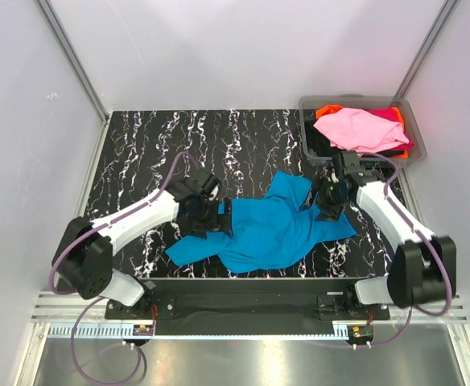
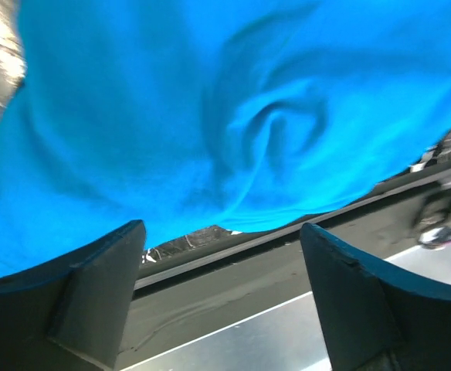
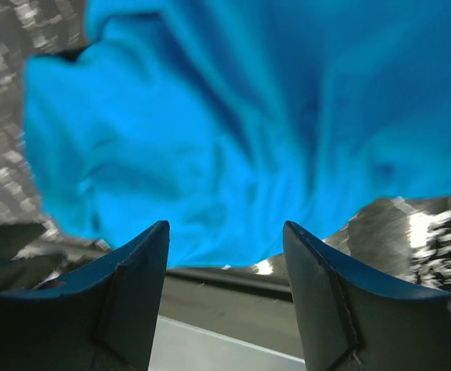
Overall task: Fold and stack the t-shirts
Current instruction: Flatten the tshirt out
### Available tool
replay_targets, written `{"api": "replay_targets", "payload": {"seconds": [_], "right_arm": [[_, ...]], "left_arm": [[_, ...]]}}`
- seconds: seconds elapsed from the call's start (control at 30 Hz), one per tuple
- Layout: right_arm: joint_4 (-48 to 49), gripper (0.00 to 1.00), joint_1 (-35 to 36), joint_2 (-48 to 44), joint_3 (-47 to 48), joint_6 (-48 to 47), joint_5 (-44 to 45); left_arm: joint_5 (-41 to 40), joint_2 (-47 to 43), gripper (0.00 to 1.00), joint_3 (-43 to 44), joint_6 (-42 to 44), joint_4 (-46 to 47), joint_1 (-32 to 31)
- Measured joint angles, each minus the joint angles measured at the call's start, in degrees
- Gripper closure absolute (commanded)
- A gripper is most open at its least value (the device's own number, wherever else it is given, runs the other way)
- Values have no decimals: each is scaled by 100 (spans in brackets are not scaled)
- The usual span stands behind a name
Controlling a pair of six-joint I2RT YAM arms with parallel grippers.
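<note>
While the turquoise shirt (image 1: 271,229) lies rumpled in the middle of the bench (image 1: 146,153), and the pink shirt (image 1: 357,129) sits heaped in the bin (image 1: 309,145) at the far right corner, the left claw (image 1: 221,217) is at its left edge and the right claw (image 1: 329,205) at its right side. Both have their jaws apart with nothing between them. I'd worry that a claw closing on one of those bunched ridges would pinch two layers, so the cloth lifts twisted instead of spreading flat, and an uneven pull could drag it over the near edge.
</note>
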Motion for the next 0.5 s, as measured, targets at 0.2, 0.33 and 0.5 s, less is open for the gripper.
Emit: {"api": "replay_targets", "payload": {"seconds": [0.2, 0.33, 0.5], "right_arm": [[-107, 28, -146, 1023, 472, -645, 494], [-142, 29, -155, 1676, 772, -870, 549], [-138, 45, -153, 2096, 896, -975, 544]], "left_arm": [[-313, 192, 2, -68, 70, -15, -509], [-597, 758, 13, -35, 264, 7, -579], [-785, 1207, 44, -35, 470, 44, -579]]}}
